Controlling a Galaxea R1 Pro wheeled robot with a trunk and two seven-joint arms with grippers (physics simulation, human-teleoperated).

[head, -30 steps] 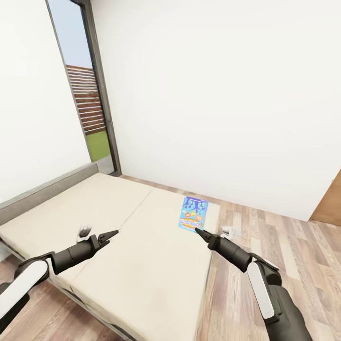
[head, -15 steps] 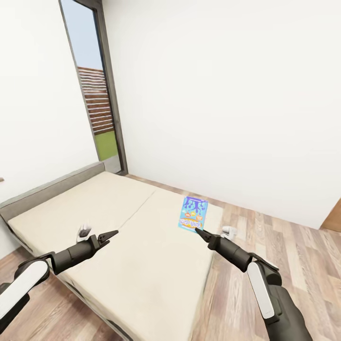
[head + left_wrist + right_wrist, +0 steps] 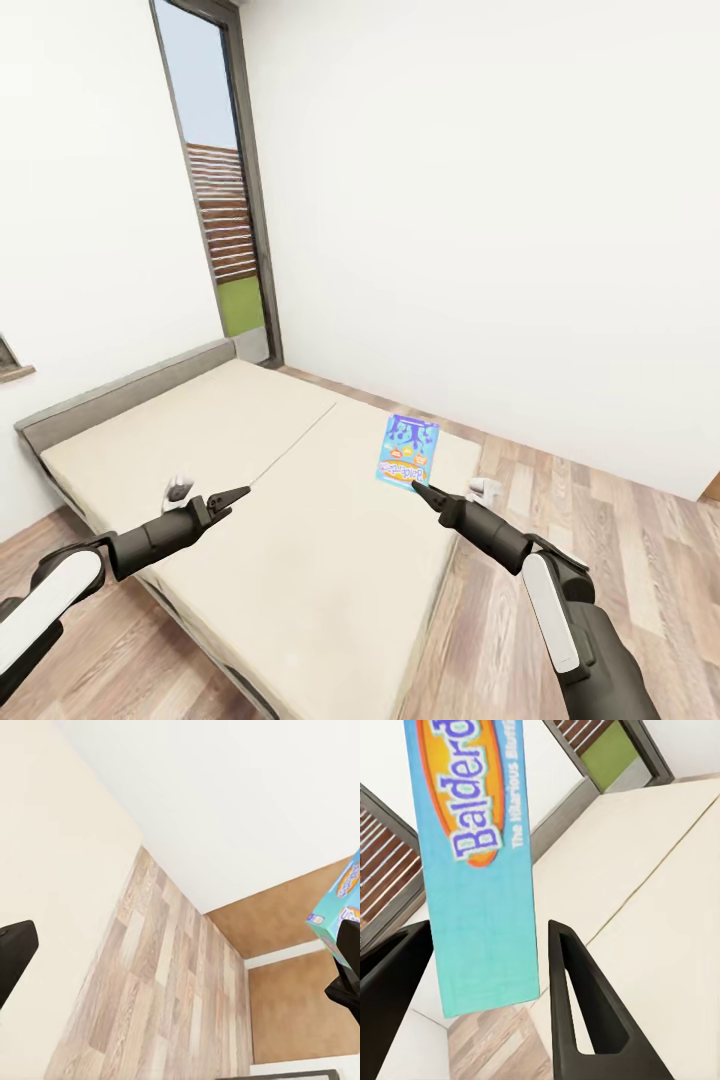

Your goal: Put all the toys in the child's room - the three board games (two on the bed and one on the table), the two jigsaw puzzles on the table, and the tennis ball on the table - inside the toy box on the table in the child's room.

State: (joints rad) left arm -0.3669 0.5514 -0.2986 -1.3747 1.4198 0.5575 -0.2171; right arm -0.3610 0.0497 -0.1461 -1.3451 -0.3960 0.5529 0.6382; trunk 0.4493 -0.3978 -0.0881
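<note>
R gripper clamped on one blue Balderdash board game, arm stretched toward 11 o'clock over bed | L gripper fingers apart, empty, arm reaching toward 2 o'clock | one window at 11 o'clock

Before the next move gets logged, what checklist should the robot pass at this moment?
1. Blue board game between the right gripper fingers: ok.
2. Game held above the bed, not lying on it: ok.
3. Grip security, with the fingers at the game's lower end: cannot tell.
4. Left gripper open and empty: ok.
5. Toy box location known: cannot tell.
6. Second game on the bed located: cannot tell.
</note>
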